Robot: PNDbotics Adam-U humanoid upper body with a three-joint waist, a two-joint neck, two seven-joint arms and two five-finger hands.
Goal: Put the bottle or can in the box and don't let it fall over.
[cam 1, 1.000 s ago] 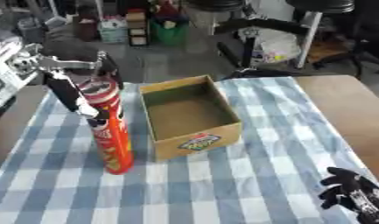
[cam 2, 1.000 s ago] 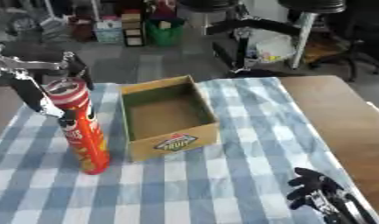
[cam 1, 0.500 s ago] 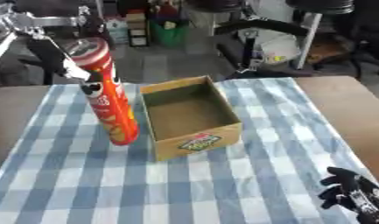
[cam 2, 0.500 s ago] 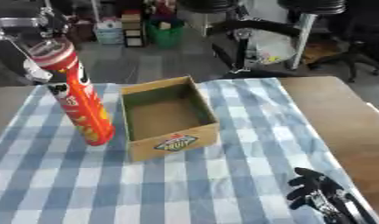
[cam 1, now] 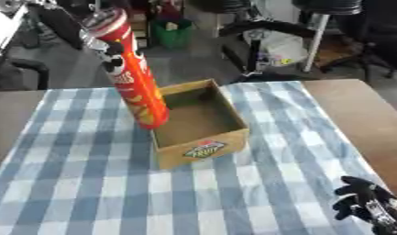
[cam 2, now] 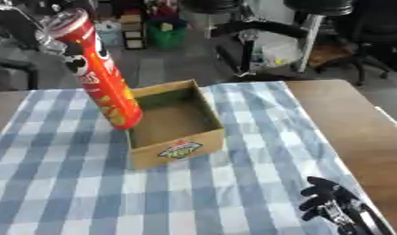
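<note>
Cardboard box [cam 1: 200, 120] holds nothing; tilted red can [cam 1: 132, 73] beside left wall (left fingers' state unclear).

Can [cam 1: 135, 78]: glossy red printed tube, clear plastic lid on top. Box [cam 1: 200, 124] beside it: matt brown cardboard, rough-looking inside, printed label on front wall. Under the box: soft blue-white checked cloth [cam 1: 89, 183]; right of the box, smooth bare wood table [cam 1: 361, 114]. Right hand [cam 2: 329, 204]: matt black.
</note>
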